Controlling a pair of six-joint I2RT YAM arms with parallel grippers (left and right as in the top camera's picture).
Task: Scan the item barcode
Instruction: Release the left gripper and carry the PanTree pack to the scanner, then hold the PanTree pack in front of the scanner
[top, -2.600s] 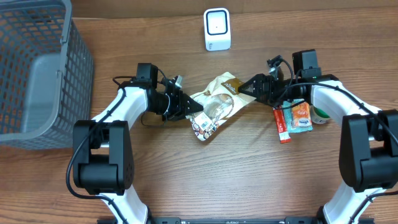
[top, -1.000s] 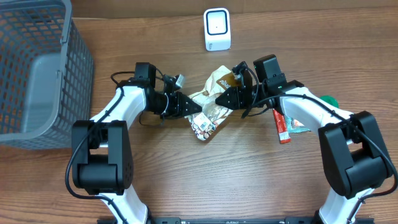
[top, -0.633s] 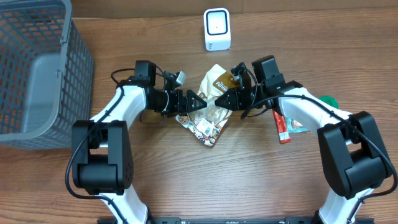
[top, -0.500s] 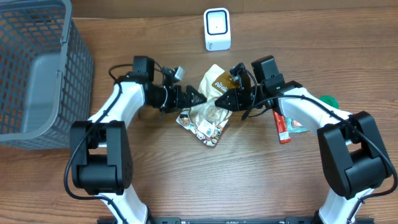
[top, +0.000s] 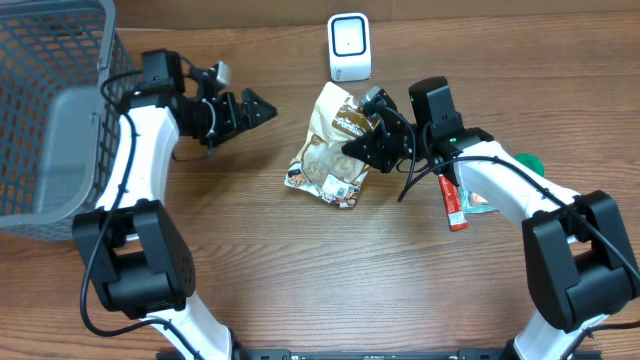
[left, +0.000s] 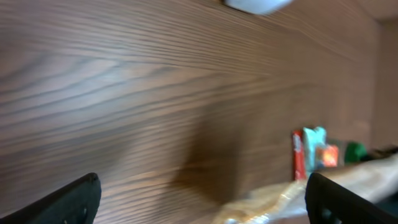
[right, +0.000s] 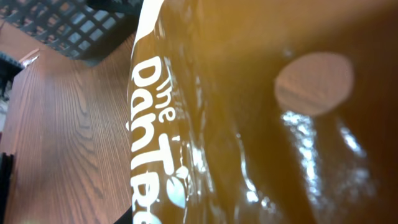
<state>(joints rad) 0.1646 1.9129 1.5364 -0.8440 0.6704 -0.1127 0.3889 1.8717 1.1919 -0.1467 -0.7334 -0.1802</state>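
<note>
Wood-grain table (top: 300, 270). Snack bag (top: 325, 155) is held up above mid-table, near the white scanner (top: 349, 47), on the robot's side of it. Right gripper (top: 360, 142) is clamped on the bag's upper right edge, and the brown wrapper fills the right wrist view. Left gripper (top: 258, 108) has its jaws wide apart, well to the left of the bag. Grey basket (top: 60, 120) stands at far left. Red and orange packets (top: 462, 195) lie beside the right arm.

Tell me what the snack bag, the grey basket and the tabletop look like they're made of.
The snack bag looks like thin plastic film, glossy, with glare and crinkles; its lower part seems clear. The grey basket seems moulded matte plastic with open grid walls, though coated wire is possible. The tabletop is wood or wood-look laminate, smooth, with grain lines.
</note>
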